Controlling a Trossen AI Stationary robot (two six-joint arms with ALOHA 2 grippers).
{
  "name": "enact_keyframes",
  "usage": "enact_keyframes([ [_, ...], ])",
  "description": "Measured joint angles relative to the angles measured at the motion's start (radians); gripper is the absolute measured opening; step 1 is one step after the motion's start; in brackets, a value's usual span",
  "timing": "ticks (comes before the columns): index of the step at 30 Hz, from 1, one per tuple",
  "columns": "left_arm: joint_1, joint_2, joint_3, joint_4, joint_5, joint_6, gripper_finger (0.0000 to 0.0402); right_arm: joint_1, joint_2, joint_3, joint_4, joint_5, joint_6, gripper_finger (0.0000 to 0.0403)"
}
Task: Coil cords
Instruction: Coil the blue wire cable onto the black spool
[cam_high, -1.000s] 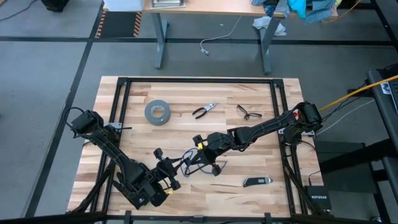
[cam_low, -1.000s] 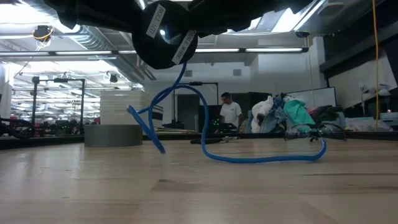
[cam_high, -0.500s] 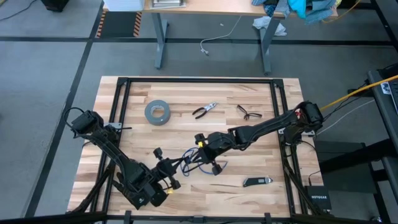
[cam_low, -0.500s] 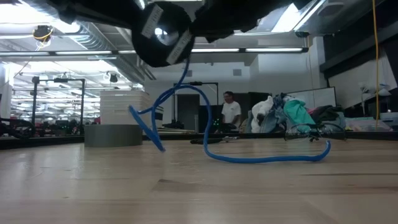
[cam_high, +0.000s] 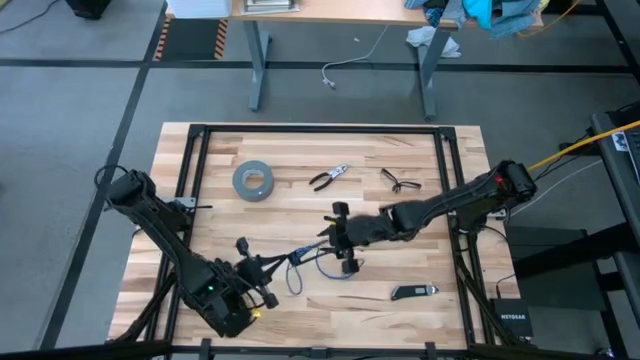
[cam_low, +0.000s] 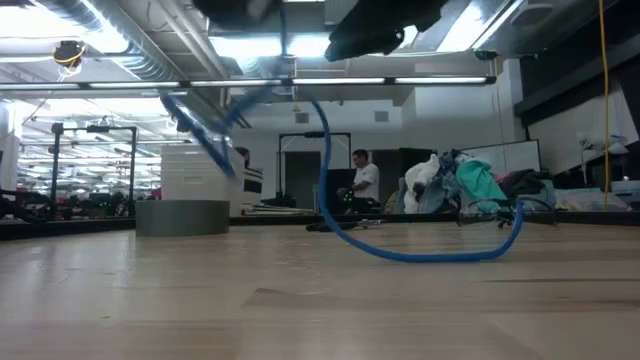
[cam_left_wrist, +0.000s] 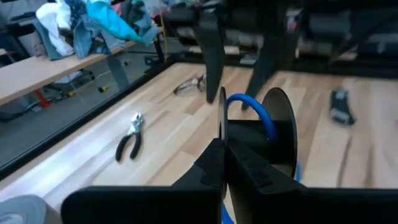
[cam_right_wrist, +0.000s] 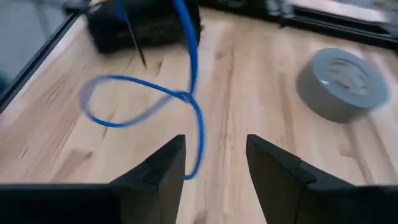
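Your right gripper (cam_high: 343, 238) has just let go: its fingers now stand spread, with the cord (cam_high: 312, 262) loose below them. The left gripper (cam_high: 268, 266) has clamped on the cord and lifted it. Coiling isn't finished; one loop remains.

Left gripper (cam_high: 268, 281) fingers pressed together mid-table, right gripper (cam_high: 343, 238) fingers spread mid-table.

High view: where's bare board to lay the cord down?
Free: the far-left corner beyond the tape roll, and the near-right stretch past the black knife. Crowded: the middle, where the blue cord hangs between left gripper and right gripper.
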Motion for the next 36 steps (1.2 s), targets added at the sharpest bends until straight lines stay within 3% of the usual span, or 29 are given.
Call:
enact_keyframes([
  [5, -0.026, -0.072, 0.000, -0.003, -0.033, 0.068, 0.0001, 0.068, 0.029, -0.069, 0.216, 0.211, 0.093, 0.0168],
  [12, -0.034, -0.130, 0.000, -0.001, -0.074, 0.145, 0.0001, 0.121, 0.108, -0.110, 0.608, 0.311, 0.105, 0.0166],
  [25, -0.046, -0.132, 0.001, 0.005, -0.079, 0.162, 0.0001, 0.067, 0.258, -0.111, 0.740, 0.442, 0.033, 0.0166],
  [30, -0.056, -0.132, 0.001, 0.031, -0.067, 0.168, 0.0001, 0.032, 0.282, -0.111, 0.862, 0.337, -0.070, 0.0165],
  [36, -0.058, -0.132, 0.001, 0.079, -0.068, 0.217, 0.0001, 0.004, 0.291, -0.111, 0.859, 0.242, -0.044, 0.0143],
])
